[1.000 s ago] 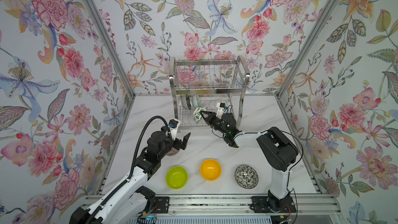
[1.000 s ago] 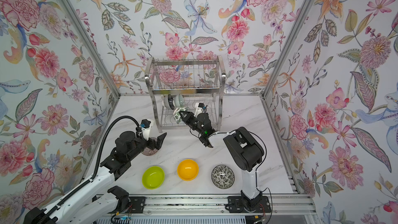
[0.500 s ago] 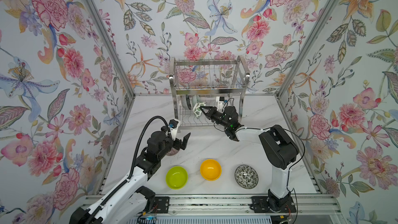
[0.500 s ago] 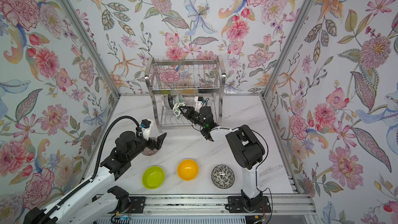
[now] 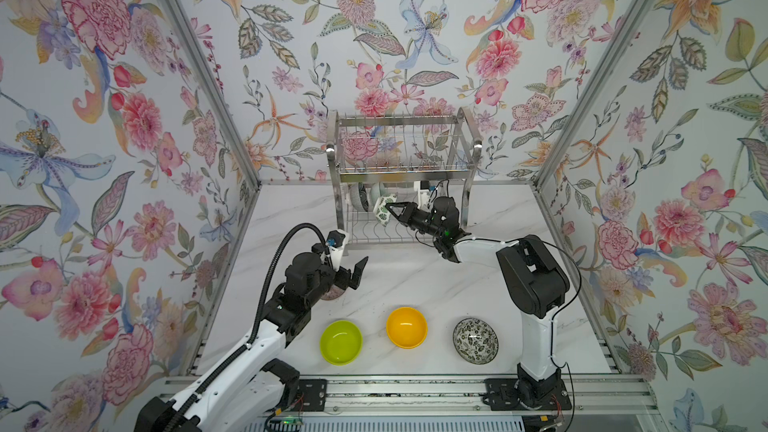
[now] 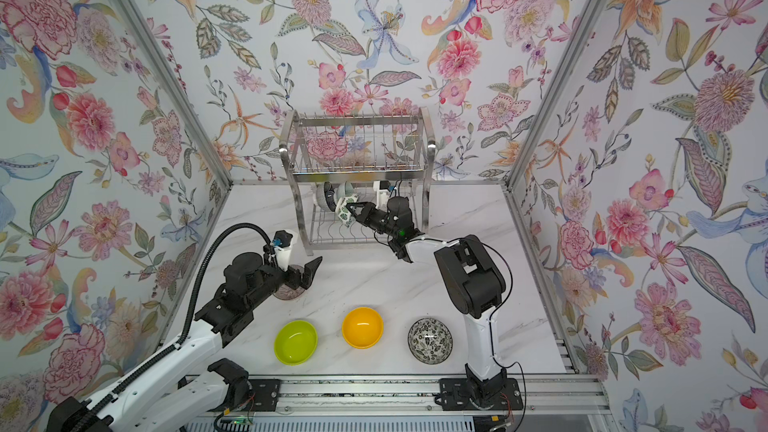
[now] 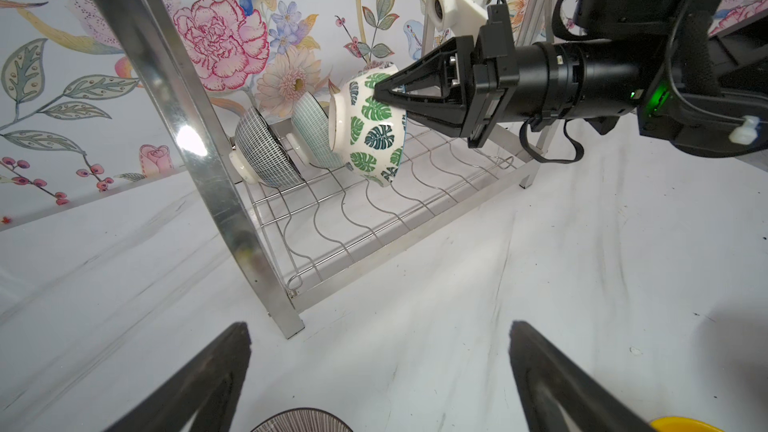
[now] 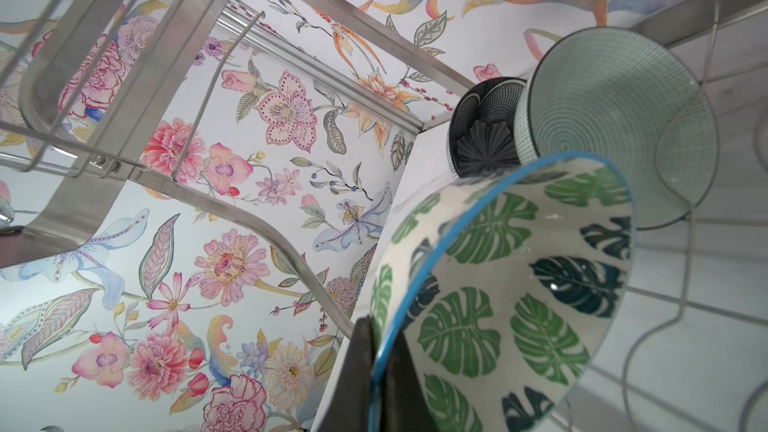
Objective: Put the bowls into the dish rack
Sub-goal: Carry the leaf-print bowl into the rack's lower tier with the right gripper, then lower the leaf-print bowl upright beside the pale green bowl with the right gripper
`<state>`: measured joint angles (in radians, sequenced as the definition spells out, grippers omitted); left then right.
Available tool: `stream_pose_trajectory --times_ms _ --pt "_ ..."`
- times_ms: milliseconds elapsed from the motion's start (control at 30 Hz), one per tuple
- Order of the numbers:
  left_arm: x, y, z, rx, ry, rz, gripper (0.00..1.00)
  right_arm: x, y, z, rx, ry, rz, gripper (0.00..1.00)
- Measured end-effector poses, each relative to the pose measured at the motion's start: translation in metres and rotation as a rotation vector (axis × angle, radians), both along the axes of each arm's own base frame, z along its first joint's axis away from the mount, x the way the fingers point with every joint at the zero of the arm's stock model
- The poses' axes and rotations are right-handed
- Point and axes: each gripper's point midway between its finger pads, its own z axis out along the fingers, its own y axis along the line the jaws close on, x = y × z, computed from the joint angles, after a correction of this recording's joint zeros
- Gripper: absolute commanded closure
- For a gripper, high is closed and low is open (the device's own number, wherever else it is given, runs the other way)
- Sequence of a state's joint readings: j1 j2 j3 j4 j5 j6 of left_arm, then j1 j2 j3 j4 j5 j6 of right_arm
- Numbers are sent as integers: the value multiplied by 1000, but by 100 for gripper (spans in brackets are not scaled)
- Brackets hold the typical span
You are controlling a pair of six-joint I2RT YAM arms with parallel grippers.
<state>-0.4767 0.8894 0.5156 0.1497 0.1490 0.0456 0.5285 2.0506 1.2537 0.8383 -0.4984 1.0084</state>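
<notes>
The right gripper (image 7: 376, 95) is pinched tight on the rim of the leaf bowl (image 7: 372, 130). It holds the bowl up on its edge inside the bottom shelf of the dish rack (image 5: 399, 118). The bowl leans a bit, and its low edge is down at the wavy wires (I can't tell if it sits on them). Right beside it stand the mint bowl (image 7: 311, 130) and then the dark bowl (image 7: 266, 151), both on their edges too.

The left gripper (image 7: 378, 326) is spread wide and holds nothing. It hangs high above the ribbed bowl (image 7: 301, 421) on the white table (image 5: 415, 276), in front of the rack.

Three more sit in a row near the front edge: the lime green bowl (image 5: 340, 342), the orange-yellow bowl (image 5: 406, 327) and the black-and-white bowl (image 5: 475, 340).
</notes>
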Motion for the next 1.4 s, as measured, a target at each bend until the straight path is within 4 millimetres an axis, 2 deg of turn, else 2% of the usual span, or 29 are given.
stream_pose_trajectory --times_ms 233,467,1400 --pt "0 0 0 12 -7 -4 1 17 -8 -12 -47 -11 -18 100" --pt "0 0 -2 15 -2 -4 1 32 -4 -5 -59 -64 -20 100" --pt "1 -1 -5 21 5 -7 1 56 -26 -10 -131 -129 -141 100"
